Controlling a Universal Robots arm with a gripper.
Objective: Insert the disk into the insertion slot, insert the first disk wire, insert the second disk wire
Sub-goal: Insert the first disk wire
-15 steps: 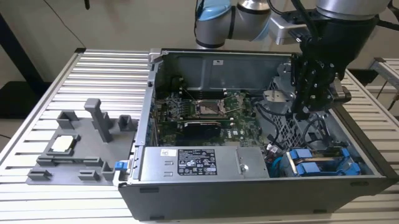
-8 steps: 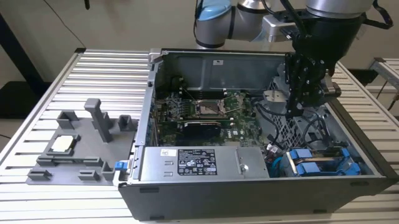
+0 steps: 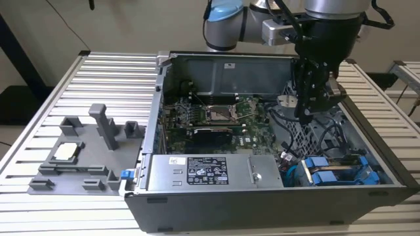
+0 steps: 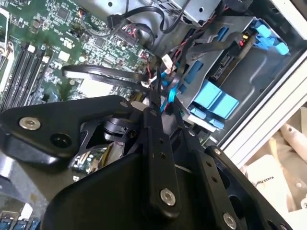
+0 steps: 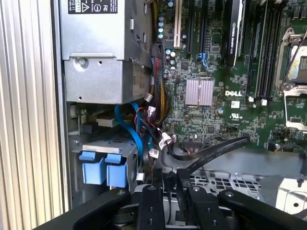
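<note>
— Inside the computer case (image 3: 262,209), where is the disk (image 3: 326,176) sitting?
— It is lying in the insertion slot (image 4: 261,72), with its blue frame showing.
— And the gripper (image 3: 307,115)?
— It is hanging over the loose wires (image 5: 156,143) near that slot. I cannot tell whether it is clamping anything.

**Exterior view.** Bright blue plastic carrier frames (image 3: 338,173) sit at 5 o'clock within the dark grey metal computer case (image 3: 262,209). The green printed motherboard (image 3: 217,115) is central. The light grey power-supply box (image 3: 164,174), at 6 o'clock, has a white sticker (image 3: 206,170) printed in black. The silver aluminium table (image 3: 111,78) has parallel ribs. A mid-grey plastic fixture (image 3: 85,147) lies at 9 o'clock.

**First wrist view.** Black metal gripper (image 5: 167,178).
</note>
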